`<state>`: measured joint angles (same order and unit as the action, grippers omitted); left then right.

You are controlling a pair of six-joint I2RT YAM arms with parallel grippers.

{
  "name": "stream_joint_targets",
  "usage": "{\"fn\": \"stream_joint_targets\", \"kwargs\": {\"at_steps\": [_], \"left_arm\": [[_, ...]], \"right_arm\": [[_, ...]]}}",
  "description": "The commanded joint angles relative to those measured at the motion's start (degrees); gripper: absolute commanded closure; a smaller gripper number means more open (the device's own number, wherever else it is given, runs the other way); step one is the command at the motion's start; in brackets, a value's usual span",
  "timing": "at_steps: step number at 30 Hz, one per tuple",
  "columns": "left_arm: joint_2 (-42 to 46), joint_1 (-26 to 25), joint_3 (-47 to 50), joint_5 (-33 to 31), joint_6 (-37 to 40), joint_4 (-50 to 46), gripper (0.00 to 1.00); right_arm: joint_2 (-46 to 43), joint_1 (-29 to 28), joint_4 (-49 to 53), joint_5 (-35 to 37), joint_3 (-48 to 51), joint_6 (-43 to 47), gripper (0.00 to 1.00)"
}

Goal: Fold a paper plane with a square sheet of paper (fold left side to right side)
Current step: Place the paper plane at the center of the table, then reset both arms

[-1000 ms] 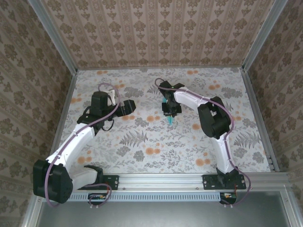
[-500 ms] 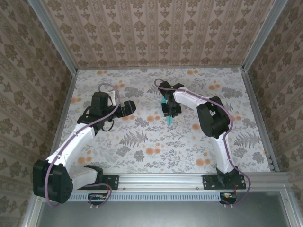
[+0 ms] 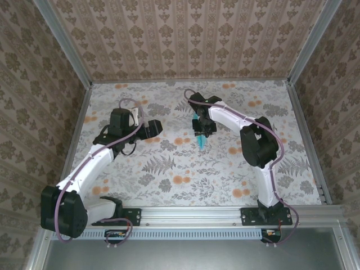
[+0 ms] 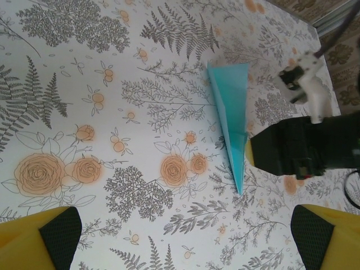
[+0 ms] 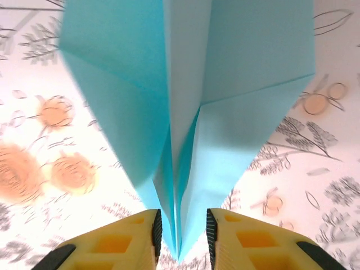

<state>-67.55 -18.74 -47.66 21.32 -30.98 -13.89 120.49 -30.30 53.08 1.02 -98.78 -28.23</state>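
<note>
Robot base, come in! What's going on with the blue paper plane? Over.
Left gripper open, hovering apart from the plane. Right gripper astride paper plane's centre fold, grip unclear. Plane folded to a pointed dart. Right gripper blocking its middle from above.

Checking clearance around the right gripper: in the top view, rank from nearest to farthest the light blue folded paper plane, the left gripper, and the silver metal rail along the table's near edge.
From the right gripper:
1. Light blue folded paper plane: between its fingers.
2. Left gripper: to its left, mid-table.
3. Silver metal rail: along the near edge.
</note>
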Motion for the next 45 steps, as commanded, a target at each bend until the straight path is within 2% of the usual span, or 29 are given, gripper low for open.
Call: {"fn": "stream_joint_targets", "kwargs": {"at_steps": [1, 7, 14, 16, 20, 24, 27, 30, 33, 38, 43, 45], "left_arm": [[-0.50, 1.26, -2.76, 1.16, 1.62, -0.85, 0.00], [0.78, 4.24, -4.56, -2.16, 1.83, -3.35, 0.00], [3.91, 8.28, -4.86, -17.48, 4.69, -5.48, 0.00], [5.27, 8.37, -2.91, -22.61, 7.28, -2.97, 0.00], [8.72, 8.49, 4.56, -33.28, 12.13, 7.36, 0.00], [10.42, 8.51, 13.06, -39.82, 19.03, 18.92, 0.00], [8.82, 9.06, 15.18, -41.63, 23.64, 21.04, 0.00], [5.73, 9.47, 16.74, -41.47, 28.84, 23.58, 0.00], [2.74, 10.15, 19.85, -39.58, 31.33, 30.30, 0.00], [-1.47, 13.21, 24.03, -32.64, 31.90, 40.93, 0.00], [-7.46, 15.84, 27.19, -25.44, 31.74, 53.98, 0.00], [-8.89, 16.03, 26.69, -22.41, 34.43, 55.72, 0.00]], "right_arm": [[-5.80, -0.63, 3.01, 2.14, 1.30, 0.15, 0.67], [-17.68, 0.44, -1.30, 5.80, 8.99, 2.21, 0.55], [-36.36, 6.96, -12.88, 10.21, 25.03, 6.89, 0.36], [-41.98, 9.21, -17.11, 11.17, 30.03, 7.83, 0.29], [-52.10, 13.66, -27.51, 15.84, 41.05, 9.36, 0.03], [-58.88, 17.96, -39.34, 19.31, 52.68, 11.38, 0.00], [-61.27, 20.72, -49.40, 21.81, 61.96, 13.25, 0.00], [-61.18, 23.54, -59.79, 21.43, 69.78, 14.67, 0.00], [-57.66, 26.85, -69.38, 16.48, 74.23, 15.91, 0.00], [-49.28, 28.11, -81.80, 11.49, 76.09, 19.88, 0.00], [-42.59, 28.16, -88.86, 5.98, 73.40, 24.84, 0.00], [-40.36, 28.18, -92.58, 4.20, 73.47, 27.14, 0.00]]}}
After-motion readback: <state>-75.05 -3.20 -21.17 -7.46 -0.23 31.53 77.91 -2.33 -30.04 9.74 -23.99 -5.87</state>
